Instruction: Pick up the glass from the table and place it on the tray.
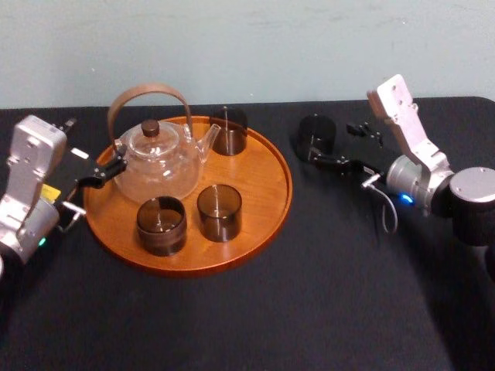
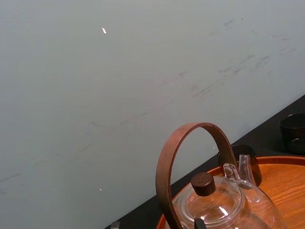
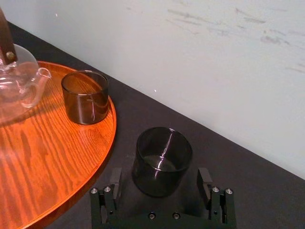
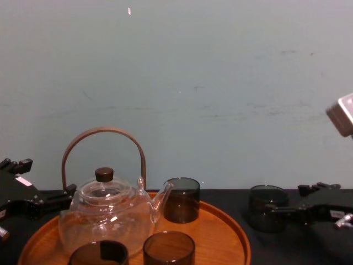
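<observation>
**Asker:** Where is your working tool, and what is it doing?

**Robot:** My right gripper (image 3: 159, 181) is low over the table (image 1: 348, 294), reaching toward the wall. It is spread wide, not clamped on anything. Its two black fingers (image 3: 205, 177) stand one on each side of the glass (image 3: 162, 160), and a gap of dark table shows between each finger and the glass wall.

**Asker:** And the glass itself?

**Robot:** It is a short, dark smoky cylinder, standing upright on the black table. It sits just outside the tray (image 1: 267, 209), near the rim on my right side, and does not touch it.

**Asker:** What is on the tray?

**Robot:** The tray is round, orange-brown wood with a low raised rim. A clear glass teapot (image 1: 158, 158) with a brown hoop handle and a dark lid knob stands on its left half, spout pointing to my right. Three other dark glasses stand upright on the tray: one at the back (image 1: 229, 130) beside the spout, and two at the front (image 1: 162, 225) (image 1: 220, 212), close together.

**Asker:** Your other arm?

**Robot:** My left gripper (image 1: 104, 171) sits at the tray's left rim, just beside the teapot.
</observation>
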Robot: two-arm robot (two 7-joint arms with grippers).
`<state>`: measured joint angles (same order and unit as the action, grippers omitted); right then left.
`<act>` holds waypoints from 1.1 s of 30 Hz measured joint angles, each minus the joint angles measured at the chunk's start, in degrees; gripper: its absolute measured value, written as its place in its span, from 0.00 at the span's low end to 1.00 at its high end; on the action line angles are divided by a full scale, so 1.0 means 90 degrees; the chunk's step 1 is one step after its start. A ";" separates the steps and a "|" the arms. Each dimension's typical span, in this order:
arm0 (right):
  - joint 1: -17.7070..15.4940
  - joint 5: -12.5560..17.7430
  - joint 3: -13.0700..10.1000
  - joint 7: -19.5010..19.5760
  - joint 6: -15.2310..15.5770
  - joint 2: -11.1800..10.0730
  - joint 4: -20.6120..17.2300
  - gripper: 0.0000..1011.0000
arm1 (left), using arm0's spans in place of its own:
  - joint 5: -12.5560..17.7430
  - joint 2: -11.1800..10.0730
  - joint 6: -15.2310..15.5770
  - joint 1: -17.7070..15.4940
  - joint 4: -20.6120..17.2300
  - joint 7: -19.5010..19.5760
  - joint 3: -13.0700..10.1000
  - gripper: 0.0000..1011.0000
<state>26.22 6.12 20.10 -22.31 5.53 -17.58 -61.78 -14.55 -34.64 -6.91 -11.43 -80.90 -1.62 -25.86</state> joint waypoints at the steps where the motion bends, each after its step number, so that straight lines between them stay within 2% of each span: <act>1: 0.0032 -0.0014 0.0011 0.0000 -0.0009 0.0018 0.0049 0.99 | 0.0000 0.0000 0.0000 0.0000 0.0000 0.0000 0.0000 1.00; 10: 0.0426 -0.0163 0.0095 0.0013 -0.0110 0.0236 0.0710 0.99 | 0.0000 0.0000 0.0000 0.0000 0.0000 0.0000 0.0000 1.00; 22: 0.0790 -0.0259 0.0090 0.0027 -0.0197 0.0441 0.1287 0.99 | 0.0000 0.0000 0.0000 0.0000 0.0000 0.0000 0.0000 1.00; 28: 0.1065 -0.0305 0.0072 0.0028 -0.0314 0.0587 0.1762 0.99 | 0.0000 0.0000 0.0000 0.0000 0.0000 0.0000 0.0000 1.00; 33: 0.1205 -0.0350 0.0070 0.0025 -0.0391 0.0658 0.2001 0.99 | 0.0000 0.0000 0.0000 0.0000 0.0000 0.0000 0.0000 1.00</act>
<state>37.06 2.97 20.74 -22.09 2.02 -11.67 -43.77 -14.55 -34.65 -6.91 -11.43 -80.90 -1.62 -25.86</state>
